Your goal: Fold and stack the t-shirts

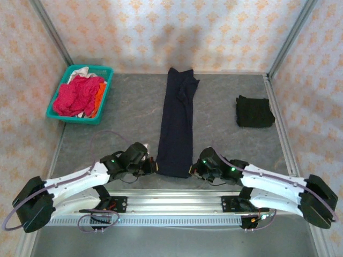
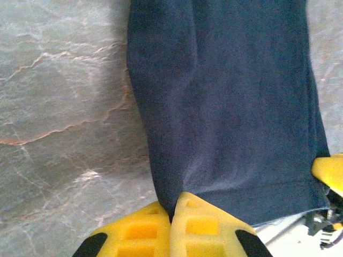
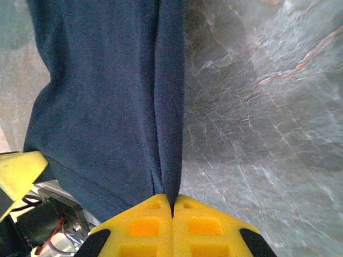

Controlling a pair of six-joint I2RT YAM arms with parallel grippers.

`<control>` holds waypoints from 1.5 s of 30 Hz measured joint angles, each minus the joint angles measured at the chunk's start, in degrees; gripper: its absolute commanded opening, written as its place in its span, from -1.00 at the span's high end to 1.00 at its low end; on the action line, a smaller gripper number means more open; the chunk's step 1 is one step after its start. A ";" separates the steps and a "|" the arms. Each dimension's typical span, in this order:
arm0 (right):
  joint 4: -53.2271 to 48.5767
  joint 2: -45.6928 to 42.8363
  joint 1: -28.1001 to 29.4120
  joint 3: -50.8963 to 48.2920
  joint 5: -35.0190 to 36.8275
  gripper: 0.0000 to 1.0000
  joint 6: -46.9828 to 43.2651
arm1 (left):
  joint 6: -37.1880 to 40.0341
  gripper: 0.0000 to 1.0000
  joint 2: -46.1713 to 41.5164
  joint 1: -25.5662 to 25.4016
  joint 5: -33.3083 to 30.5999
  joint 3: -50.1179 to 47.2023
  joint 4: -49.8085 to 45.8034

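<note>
Your left claw (image 2: 171, 213) is pinched tight on the near left corner of the navy t-shirt (image 1: 177, 118), yellow fingers pressed together with the hem caught between them. Your right claw (image 3: 172, 206) is clamped the same way on the near right corner, and a crease of cloth runs up from between its fingers. The navy t-shirt lies as a long narrow strip down the middle of the desk (image 1: 128, 107), its near end between the two claws and its far end close to the back wall. The black t-shirt (image 1: 254, 111) sits well apart to the right. It seems to be folded into a small square, though it is too dark to be sure. At the far left, the teal basket (image 1: 69, 119) holds a magenta-red t-shirt (image 1: 75, 95), with orange cloth (image 1: 99, 95) and white cloth (image 1: 80, 71) beside it.
</note>
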 measured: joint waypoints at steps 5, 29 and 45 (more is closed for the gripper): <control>-6.45 -2.40 -0.02 4.00 0.11 1.00 -2.21 | -0.33 1.00 -2.27 -0.33 -0.85 3.74 -4.70; -11.98 12.50 -20.24 21.53 -4.46 1.00 -17.94 | 6.99 1.00 15.56 5.79 -7.52 27.91 -15.67; -9.73 41.03 -33.79 47.76 -10.08 1.00 -32.39 | 18.29 1.00 39.39 17.29 -6.34 51.41 -15.69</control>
